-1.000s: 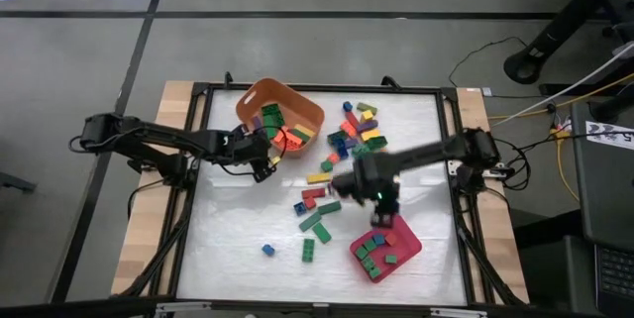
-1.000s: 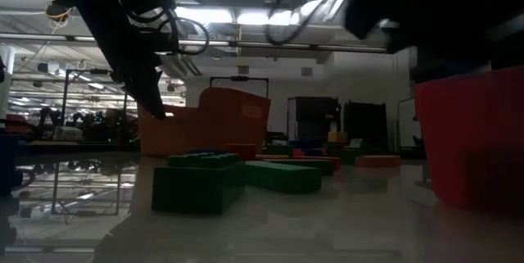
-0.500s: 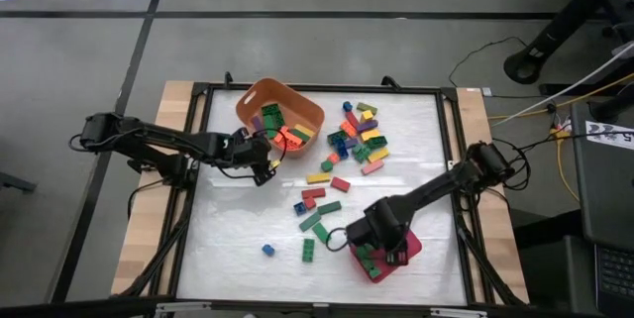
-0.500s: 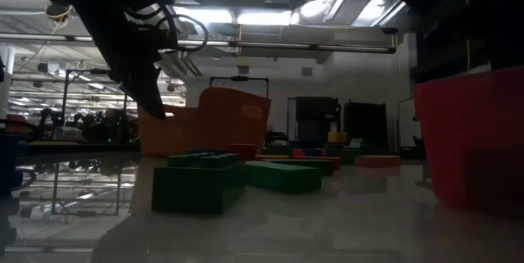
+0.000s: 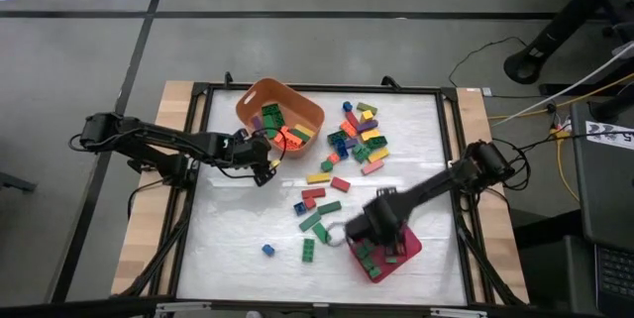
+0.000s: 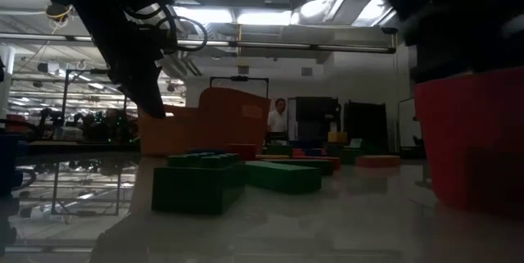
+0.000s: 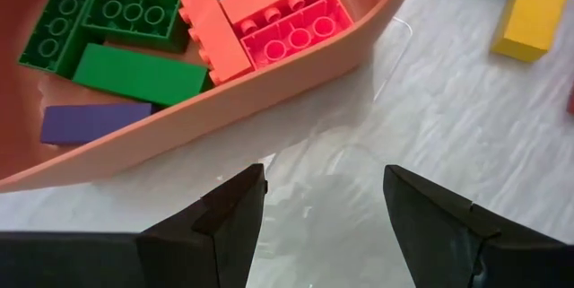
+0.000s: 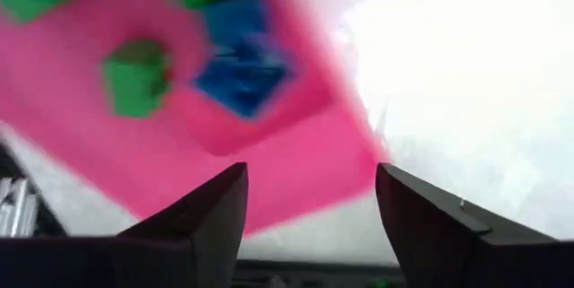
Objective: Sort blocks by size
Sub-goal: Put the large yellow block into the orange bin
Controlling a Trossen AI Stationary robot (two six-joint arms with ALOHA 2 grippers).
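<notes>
The small plastic studded building blocks [image 5: 359, 138] lie in three groups on the white table top [image 5: 238, 229]: a loose cluster of mixed colours near the far middle of the table, a scatter of green, red, yellow and blue pieces [image 5: 319, 206] at the centre, and sorted pieces inside two containers. The orange rounded plastic tub [image 5: 280, 112], at the far left of the work area, holds long green, orange, pink and purple blocks [image 7: 278, 14]. The pink-red rectangular tray [image 5: 398, 255], at the near right, holds small green and blue square blocks [image 8: 235, 66]. The right gripper [image 5: 369, 237] hangs over the far edge of this tray; in the right wrist view its two dark fingers [image 8: 208, 212] stand spread apart with nothing between them. The left gripper [image 5: 264, 159] is just beside the near wall of the orange tub; its fingers [image 7: 226, 212] are likewise spread wide and empty above the bare table surface. In the low view, a person [image 6: 280, 119] stands in the room behind the table.
</notes>
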